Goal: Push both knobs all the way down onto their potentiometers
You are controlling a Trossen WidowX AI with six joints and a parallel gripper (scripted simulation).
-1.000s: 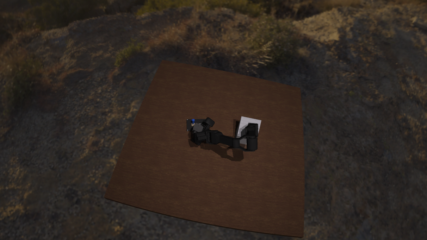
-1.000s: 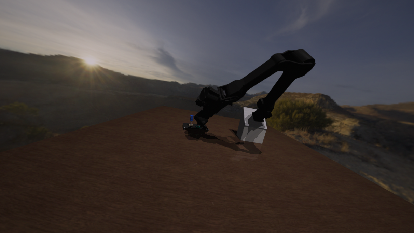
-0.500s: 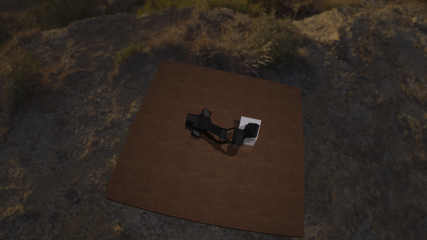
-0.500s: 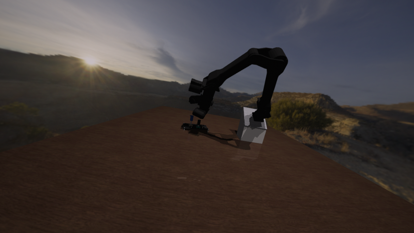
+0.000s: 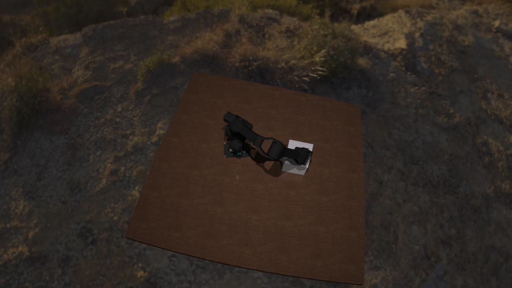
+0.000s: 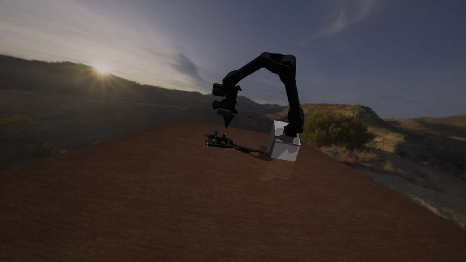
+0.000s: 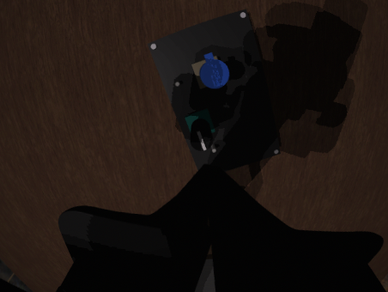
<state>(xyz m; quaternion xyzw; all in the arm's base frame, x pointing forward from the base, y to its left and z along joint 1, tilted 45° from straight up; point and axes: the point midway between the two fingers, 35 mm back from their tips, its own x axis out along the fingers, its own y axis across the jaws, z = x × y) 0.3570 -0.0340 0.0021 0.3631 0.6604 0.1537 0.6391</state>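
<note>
The circuit board (image 5: pixel 226 153) (image 6: pixel 220 146) (image 7: pixel 172 56) stands on short legs. The blue knob (image 6: pixel 215 132) (image 7: pixel 214 74) stands upright with a visible gap above the tan potentiometer (image 6: pixel 213 140) (image 7: pixel 197 68). The black knob (image 6: pixel 224 136) (image 7: pixel 201 133), with a white line on top, stands lower over the green potentiometer (image 6: pixel 223 142) (image 7: pixel 190 123); whether it touches it is too small and dark to tell. My gripper (image 6: pixel 226 126) (image 7: pixel 209 172) is shut, empty, pointing down above the board and touching neither knob. In the top view the arm hides its tips and most of both knobs.
The arm's base stands on a white block (image 5: pixel 294 169) (image 6: pixel 284 151) to the right of the board on the brown table (image 5: pixel 250 214) (image 6: pixel 195 201). Several small pins stand up from the board around the potentiometers. The arm's shadow falls across the board.
</note>
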